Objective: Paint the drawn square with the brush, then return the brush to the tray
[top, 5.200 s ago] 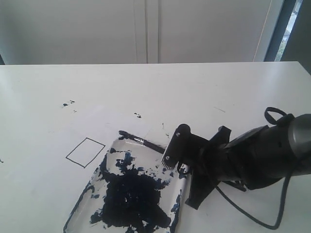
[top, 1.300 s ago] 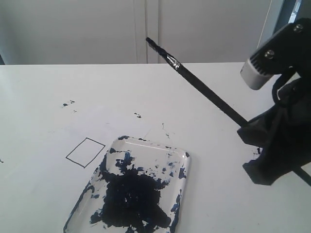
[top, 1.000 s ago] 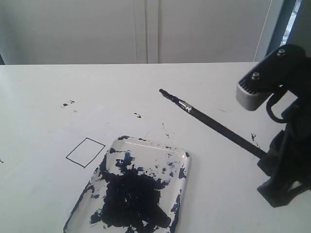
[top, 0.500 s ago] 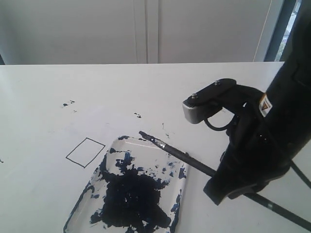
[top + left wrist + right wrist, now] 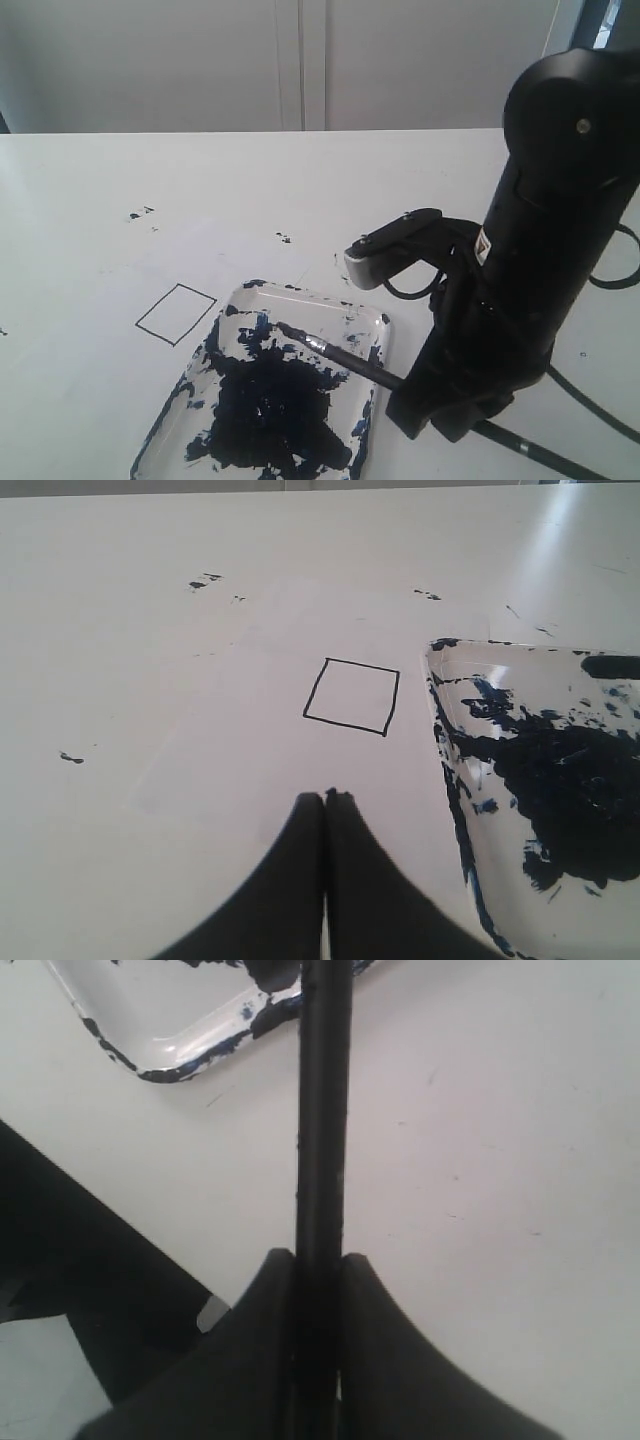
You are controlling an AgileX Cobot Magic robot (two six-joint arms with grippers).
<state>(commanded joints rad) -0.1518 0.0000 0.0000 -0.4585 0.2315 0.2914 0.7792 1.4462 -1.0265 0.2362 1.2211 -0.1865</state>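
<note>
Exterior overhead-oblique, wrist views low, all sharing tray [image 5: 330,305]

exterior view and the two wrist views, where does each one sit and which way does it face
Exterior view: off the arms, looking across the white table toward a pale wall; shows the right arm beside the tray.
Left wrist view: behind the left gripper, shut and empty, facing the drawn square.
Right wrist view: behind the right gripper, looking along the brush it clamps, toward the tray's corner.
Shared: exterior and left wrist views both show the blank square beside the tray.
</note>
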